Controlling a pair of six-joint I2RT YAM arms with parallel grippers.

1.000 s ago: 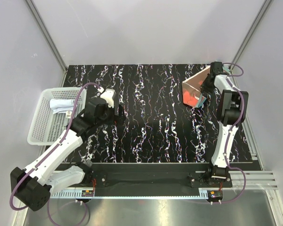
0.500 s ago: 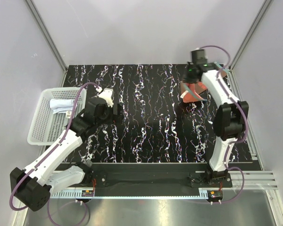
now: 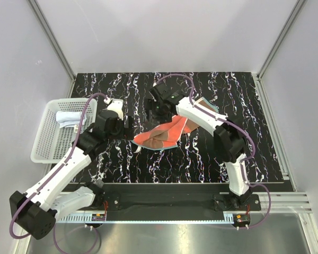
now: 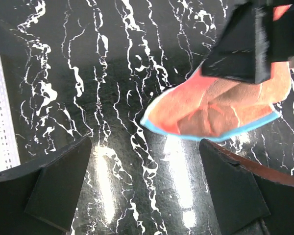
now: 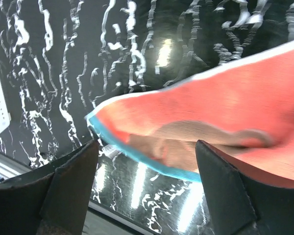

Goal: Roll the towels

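The rust-brown towel (image 3: 164, 135), red-orange with a teal edge, lies crumpled mid-table and stretches toward the back right. In the left wrist view the towel (image 4: 220, 110) is ahead and to the right. In the right wrist view the towel (image 5: 225, 105) is just past the fingertips. My right gripper (image 3: 151, 111) hovers over its left end, open, with nothing between its fingers (image 5: 73, 181). My left gripper (image 3: 128, 123) stands open just left of the towel, its fingers (image 4: 63, 181) over bare table. The pale blue towel (image 3: 69, 117) rests in the basket.
A white perforated basket (image 3: 47, 143) sits at the table's left edge, and its wall (image 4: 1, 117) shows in the left wrist view. The right arm's links (image 3: 222, 132) reach diagonally across the table's right half. Grey walls enclose the table on three sides.
The right arm swung from the far right corner to the table's middle carrying the rust-brown towel, then opened its jaws. The towel now lies on the table. The left arm barely moved.
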